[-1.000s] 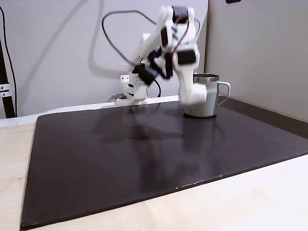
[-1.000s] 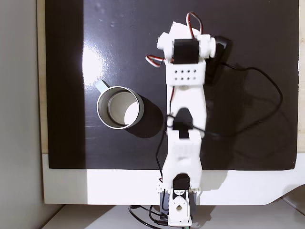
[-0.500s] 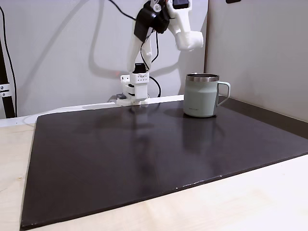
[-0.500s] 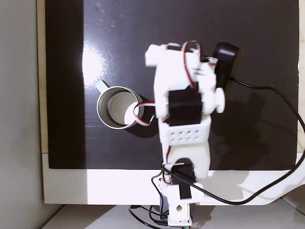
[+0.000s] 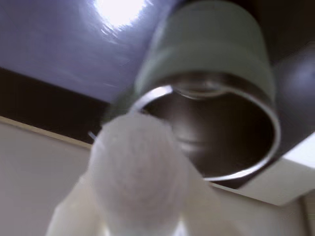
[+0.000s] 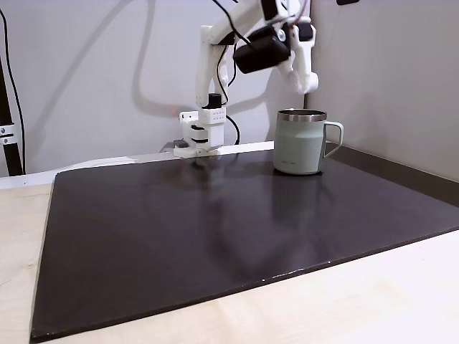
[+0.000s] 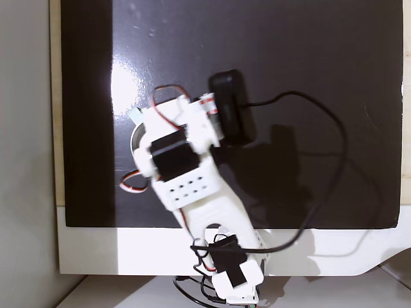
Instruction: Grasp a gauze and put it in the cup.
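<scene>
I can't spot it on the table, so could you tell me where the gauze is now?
In the wrist view the gauze sits low and left, held in the end effector just above the cup.

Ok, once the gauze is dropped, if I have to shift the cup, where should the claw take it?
Probably the steel rim: the cup stands upright, mouth open, so come straight down and pinch the wall, one finger inside. The body looks too wide to span. Otherwise the handle, sticking out right in a fixed view.
</scene>
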Controlling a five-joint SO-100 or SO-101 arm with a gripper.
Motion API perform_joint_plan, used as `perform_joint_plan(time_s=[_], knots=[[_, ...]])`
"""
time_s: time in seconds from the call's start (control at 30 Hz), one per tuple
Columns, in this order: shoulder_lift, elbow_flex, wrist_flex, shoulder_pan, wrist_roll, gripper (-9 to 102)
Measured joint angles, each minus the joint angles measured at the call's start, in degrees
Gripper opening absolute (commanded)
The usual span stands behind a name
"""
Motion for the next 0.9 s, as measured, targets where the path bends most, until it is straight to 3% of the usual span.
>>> perform_joint_plan(time_s=[0.23, 0.5, 0.7, 0.9], knots=[[0.4, 6.5, 0.1, -7.7, 0.0, 0], [1.1, 9.1, 0.1, -8.3, -0.1, 0], [1.4, 9.4, 0.1, -7.6, -0.4, 30], [1.9, 10.4, 0.1, -7.6, -1.0, 34]])
